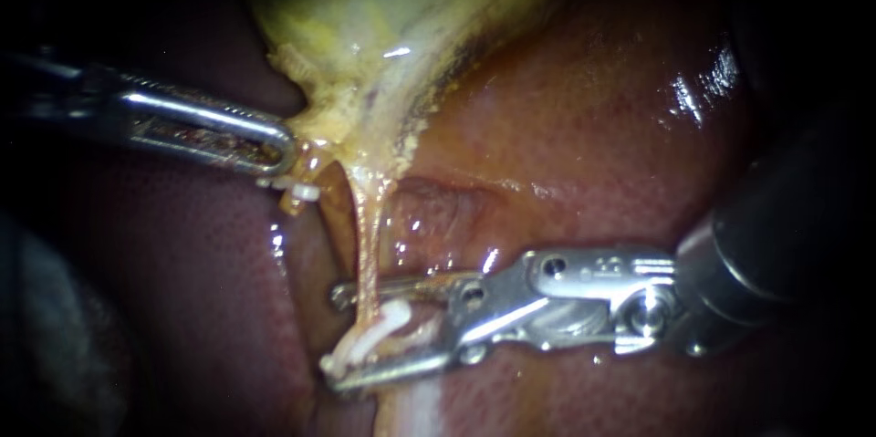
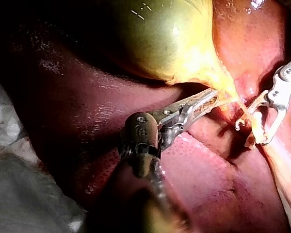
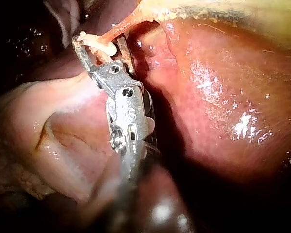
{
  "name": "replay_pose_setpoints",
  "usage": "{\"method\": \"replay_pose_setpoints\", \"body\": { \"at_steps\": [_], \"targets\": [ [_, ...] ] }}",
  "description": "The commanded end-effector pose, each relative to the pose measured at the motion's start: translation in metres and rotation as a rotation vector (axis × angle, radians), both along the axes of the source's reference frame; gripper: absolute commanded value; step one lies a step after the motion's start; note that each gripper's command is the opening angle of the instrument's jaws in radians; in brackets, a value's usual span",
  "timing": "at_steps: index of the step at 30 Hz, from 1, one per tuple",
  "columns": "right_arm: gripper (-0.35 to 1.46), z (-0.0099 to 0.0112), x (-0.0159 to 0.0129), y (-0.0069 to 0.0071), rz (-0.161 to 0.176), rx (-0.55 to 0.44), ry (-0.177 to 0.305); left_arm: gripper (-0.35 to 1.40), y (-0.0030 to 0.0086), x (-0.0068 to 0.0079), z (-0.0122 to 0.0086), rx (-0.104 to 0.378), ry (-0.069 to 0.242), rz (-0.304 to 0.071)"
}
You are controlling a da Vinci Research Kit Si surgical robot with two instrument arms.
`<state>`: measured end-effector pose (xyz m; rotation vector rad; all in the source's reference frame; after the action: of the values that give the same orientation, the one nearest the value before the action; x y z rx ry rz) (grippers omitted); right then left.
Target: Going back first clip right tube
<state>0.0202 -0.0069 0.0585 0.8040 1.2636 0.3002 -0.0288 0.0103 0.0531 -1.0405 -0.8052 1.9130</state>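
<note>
Slick liver point(image 1: 593, 127) behind, left pincer point(image 1: 278, 150) grips gallbladder point(image 1: 383, 8), right pincer point(image 1: 334, 338) wide around the clip point(image 1: 379, 327), might snag it backing out.

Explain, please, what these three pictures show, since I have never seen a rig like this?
A surgical robot is working on a pig's liver and its greenish gallbladder. One picture comes from the endoscope, close to the tissue. The other two come from a camera on each arm, looking along its own tool. The left instrument grips the gallbladder's narrow lower end. The right instrument stands open around a thin tube, and a white clip sits on that tube.
</note>
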Motion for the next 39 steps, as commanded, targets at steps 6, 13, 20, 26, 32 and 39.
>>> {"method": "replay_pose_setpoints", "body": {
  "at_steps": [6, 13, 20, 26, 32, 39],
  "targets": [
    [0.50, 0.0007, 0.0007, -0.0003, -0.035, 0.000, 0.022, -0.35, 0.0000, -0.0001, 0.0000, 0.000, 0.001, -0.001],
    [0.50, 0.0011, 0.0010, 0.0000, -0.054, 0.001, 0.029, -0.35, 0.0000, -0.0001, 0.0000, 0.000, 0.001, -0.001],
    [0.48, 0.0006, 0.0006, -0.0003, -0.132, -0.001, 0.081, -0.35, 0.0000, -0.0001, 0.0000, 0.000, 0.001, -0.001],
    [0.46, 0.0002, 0.0006, -0.0004, -0.136, -0.009, 0.091, -0.35, 0.0000, -0.0001, 0.0000, 0.000, 0.001, -0.001],
    [0.46, 0.0011, 0.0003, 0.0008, -0.093, -0.015, 0.077, -0.35, 0.0000, -0.0001, 0.0000, 0.000, 0.001, -0.001],
    [0.48, 0.0007, -0.0013, 0.0005, -0.128, -0.024, 0.099, -0.35, 0.0000, -0.0001, 0.0000, 0.000, 0.001, 0.000]
  ]
}}
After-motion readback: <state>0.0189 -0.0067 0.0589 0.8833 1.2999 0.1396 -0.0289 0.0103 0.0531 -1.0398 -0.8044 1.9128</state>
